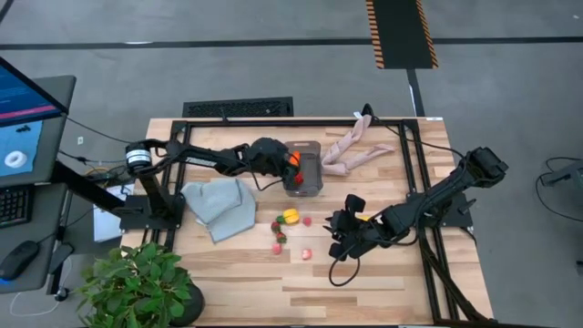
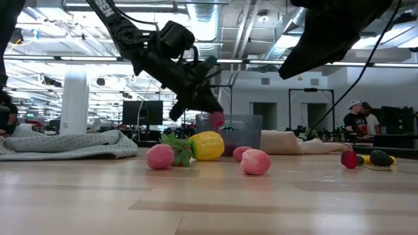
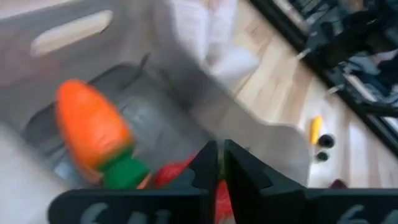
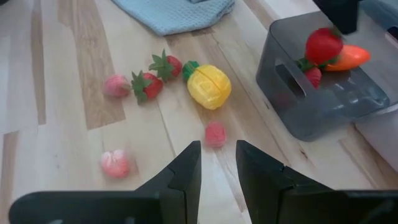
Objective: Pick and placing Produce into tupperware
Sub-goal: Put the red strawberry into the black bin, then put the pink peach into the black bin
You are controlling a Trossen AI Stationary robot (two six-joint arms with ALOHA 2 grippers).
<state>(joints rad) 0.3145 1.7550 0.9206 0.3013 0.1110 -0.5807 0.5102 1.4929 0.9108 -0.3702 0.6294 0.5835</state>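
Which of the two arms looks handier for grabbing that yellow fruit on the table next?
Probably the right. Its gripper hangs open beside the loose produce, facing the yellow fruit. The left gripper is busy over the tupperware, fingers closed on a red strawberry.

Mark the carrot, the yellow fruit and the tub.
carrot (image 3: 93, 130): left wrist view, middle of its orange body.
yellow fruit (image 4: 209, 87): right wrist view, centre of its top face.
tub (image 4: 292, 102): right wrist view, its near side wall.

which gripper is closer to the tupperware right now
Left. The left gripper is right over the tupperware, holding a red piece of produce. The right gripper hangs off to the side, open, near the loose produce.
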